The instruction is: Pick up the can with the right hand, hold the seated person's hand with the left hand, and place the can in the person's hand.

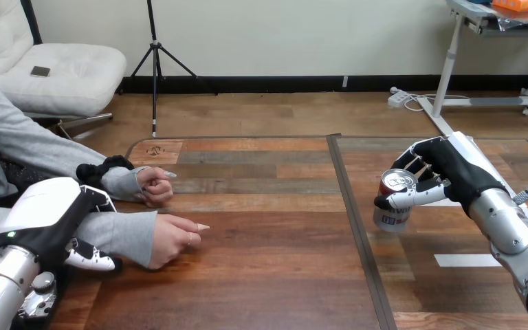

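Closest in, at the near left corner of the worktop (pixel 268 275), the left robot hand (pixel 45 234) is clasping the person's forearm (pixel 120 234) just behind the wrist. Its white shell is sitting above and its jointed fingers are curling beneath the soft cloth, probably steadying the arm for the hand-over. The person's nearer hand (pixel 173 239) is lying palm down, not yet turned to receive. Toward the right edge, well apart, the right robot hand (pixel 457 172) is gripping the can (pixel 393 214) upright, thumb crossing its front, fingers reaching behind the rim. The can is looking smooth, thin-walled and cylindrical, so a hard squeeze is risking a dent; whether it is clearing the wood-grained worktop I cannot tell
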`<act>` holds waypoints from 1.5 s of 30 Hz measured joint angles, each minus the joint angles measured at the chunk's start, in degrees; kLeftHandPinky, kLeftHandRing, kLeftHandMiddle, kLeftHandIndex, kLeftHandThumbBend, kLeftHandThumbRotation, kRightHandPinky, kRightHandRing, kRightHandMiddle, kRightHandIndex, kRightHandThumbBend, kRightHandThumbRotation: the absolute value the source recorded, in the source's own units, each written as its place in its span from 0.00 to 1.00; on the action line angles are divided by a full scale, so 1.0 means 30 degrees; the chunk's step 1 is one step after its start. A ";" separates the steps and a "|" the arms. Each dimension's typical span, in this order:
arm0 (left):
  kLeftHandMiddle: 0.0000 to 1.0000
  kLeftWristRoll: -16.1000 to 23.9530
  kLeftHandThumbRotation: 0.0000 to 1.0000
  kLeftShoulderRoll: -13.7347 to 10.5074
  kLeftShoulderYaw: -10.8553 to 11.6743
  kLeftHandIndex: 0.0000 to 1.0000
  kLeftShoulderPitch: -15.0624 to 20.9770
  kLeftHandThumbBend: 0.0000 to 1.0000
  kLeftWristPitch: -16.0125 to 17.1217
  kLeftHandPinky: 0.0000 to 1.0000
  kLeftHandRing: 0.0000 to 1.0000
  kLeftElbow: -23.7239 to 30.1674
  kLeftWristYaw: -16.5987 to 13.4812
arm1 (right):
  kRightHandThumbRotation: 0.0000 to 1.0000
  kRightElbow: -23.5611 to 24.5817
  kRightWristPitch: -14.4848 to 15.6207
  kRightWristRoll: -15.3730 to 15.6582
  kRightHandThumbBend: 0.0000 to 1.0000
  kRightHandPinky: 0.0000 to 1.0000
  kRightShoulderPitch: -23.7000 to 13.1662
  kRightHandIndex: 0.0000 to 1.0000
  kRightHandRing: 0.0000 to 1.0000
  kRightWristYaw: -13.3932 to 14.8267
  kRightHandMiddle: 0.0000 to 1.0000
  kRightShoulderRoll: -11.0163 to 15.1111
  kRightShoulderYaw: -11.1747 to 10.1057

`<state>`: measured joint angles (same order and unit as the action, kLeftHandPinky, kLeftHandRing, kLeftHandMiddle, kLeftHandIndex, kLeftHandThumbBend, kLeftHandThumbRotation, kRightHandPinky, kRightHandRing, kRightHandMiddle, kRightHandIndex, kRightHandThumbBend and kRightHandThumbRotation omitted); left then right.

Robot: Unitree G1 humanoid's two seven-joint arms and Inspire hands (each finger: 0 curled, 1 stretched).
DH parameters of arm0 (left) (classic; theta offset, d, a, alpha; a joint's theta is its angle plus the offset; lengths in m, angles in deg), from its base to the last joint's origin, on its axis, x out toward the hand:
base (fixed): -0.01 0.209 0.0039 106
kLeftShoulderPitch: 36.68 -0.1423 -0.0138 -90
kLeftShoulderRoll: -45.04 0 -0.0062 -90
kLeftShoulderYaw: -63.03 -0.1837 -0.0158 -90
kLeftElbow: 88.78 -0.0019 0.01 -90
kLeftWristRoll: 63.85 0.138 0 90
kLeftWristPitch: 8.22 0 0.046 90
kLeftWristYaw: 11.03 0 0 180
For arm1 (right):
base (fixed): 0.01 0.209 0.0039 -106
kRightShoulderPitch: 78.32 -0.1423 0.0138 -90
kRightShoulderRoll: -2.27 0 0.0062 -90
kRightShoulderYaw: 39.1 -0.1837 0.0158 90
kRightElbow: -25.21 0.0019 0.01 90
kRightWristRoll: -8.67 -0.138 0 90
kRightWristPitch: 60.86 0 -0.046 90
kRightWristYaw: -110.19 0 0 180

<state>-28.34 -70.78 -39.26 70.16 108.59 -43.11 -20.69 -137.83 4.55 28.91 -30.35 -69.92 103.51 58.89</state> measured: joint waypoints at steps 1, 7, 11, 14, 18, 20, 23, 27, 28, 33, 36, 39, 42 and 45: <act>0.41 0.0001 0.00 0.0000 0.0000 0.48 0.0000 0.87 0.0012 0.30 0.35 -0.0003 -0.0051 | 0.00 0.0000 0.0000 0.0000 0.77 0.35 0.0000 0.45 0.38 0.0000 0.43 0.0000 0.0000; 0.38 0.0022 0.00 -0.0001 0.0000 0.47 -0.0002 0.91 0.0245 0.26 0.31 -0.0070 -0.0479 | 0.00 0.0000 0.0000 0.0000 0.77 0.35 0.0000 0.45 0.38 0.0000 0.43 0.0000 0.0000; 0.37 0.0019 0.00 0.0000 0.0000 0.47 -0.0002 0.91 0.0337 0.25 0.30 -0.0074 -0.0619 | 0.00 0.0000 0.0000 0.0000 0.77 0.35 0.0000 0.45 0.39 0.0000 0.43 0.0000 0.0000; 0.38 0.0003 0.00 -0.0001 0.0000 0.47 -0.0002 0.91 0.0423 0.26 0.31 -0.0077 -0.0644 | 0.00 0.0001 0.0001 -0.0001 0.77 0.36 0.0000 0.45 0.39 0.0000 0.44 -0.0001 0.0000; 0.39 -0.0008 0.00 -0.0001 0.0002 0.47 -0.0002 0.91 0.0504 0.27 0.32 -0.0077 -0.0667 | 0.00 0.0001 0.0002 -0.0001 0.77 0.36 0.0000 0.45 0.39 0.0004 0.44 -0.0001 0.0000; 0.40 -0.0009 0.00 -0.0004 0.0008 0.47 -0.0002 0.92 0.0526 0.28 0.33 -0.0077 -0.0693 | 0.00 0.0001 0.0002 0.0000 0.77 0.36 0.0001 0.45 0.39 0.0011 0.44 -0.0001 0.0000; 0.40 -0.0008 0.00 -0.0006 0.0008 0.47 -0.0002 0.92 0.0560 0.28 0.33 -0.0083 -0.0765 | 0.00 0.0001 0.0003 0.0000 0.77 0.36 0.0002 0.45 0.39 0.0018 0.44 -0.0001 0.0000; 0.39 -0.0008 0.00 -0.0008 0.0009 0.47 -0.0002 0.92 0.0555 0.27 0.32 -0.0083 -0.0768 | 0.00 0.0001 0.0001 -0.0001 0.77 0.36 0.0002 0.45 0.39 0.0021 0.44 -0.0001 0.0000; 0.38 -0.0007 0.00 -0.0008 0.0009 0.47 -0.0002 0.92 0.0551 0.26 0.31 -0.0082 -0.0770 | 0.00 0.0001 0.0001 -0.0001 0.77 0.36 0.0002 0.45 0.39 0.0021 0.44 0.0000 0.0000; 0.37 0.0000 0.00 -0.0006 0.0009 0.47 -0.0002 0.93 0.0418 0.24 0.29 -0.0068 -0.0799 | 0.00 0.0001 0.0001 -0.0001 0.77 0.37 0.0002 0.45 0.40 0.0021 0.44 -0.0001 0.0000; 0.36 -0.0006 0.00 -0.0006 0.0012 0.46 -0.0004 0.92 0.0288 0.22 0.27 -0.0018 -0.0801 | 0.00 0.0001 0.0001 -0.0001 0.77 0.37 0.0002 0.45 0.40 0.0021 0.44 -0.0001 0.0000; 0.36 -0.0055 0.00 -0.0005 0.0032 0.46 -0.0015 0.92 0.0195 0.22 0.27 0.0060 -0.0799 | 0.00 0.0001 0.0001 0.0000 0.77 0.37 0.0003 0.45 0.40 0.0021 0.44 0.0000 0.0000; 0.34 -0.0230 0.00 -0.0006 0.0066 0.46 -0.0042 0.93 0.0192 0.21 0.26 0.0145 -0.0797 | 0.00 0.0001 0.0001 0.0000 0.78 0.36 0.0003 0.45 0.39 0.0021 0.43 -0.0001 0.0000; 0.34 -0.0561 0.00 -0.0001 0.0157 0.46 -0.0094 0.92 0.0194 0.21 0.26 0.0282 -0.0735 | 0.00 0.0001 0.0001 -0.0001 0.77 0.36 0.0003 0.45 0.39 0.0021 0.44 0.0000 0.0000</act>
<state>-30.02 -70.78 -38.79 69.88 109.17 -42.26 -22.90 -137.82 4.55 28.91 -30.34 -69.86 103.51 58.89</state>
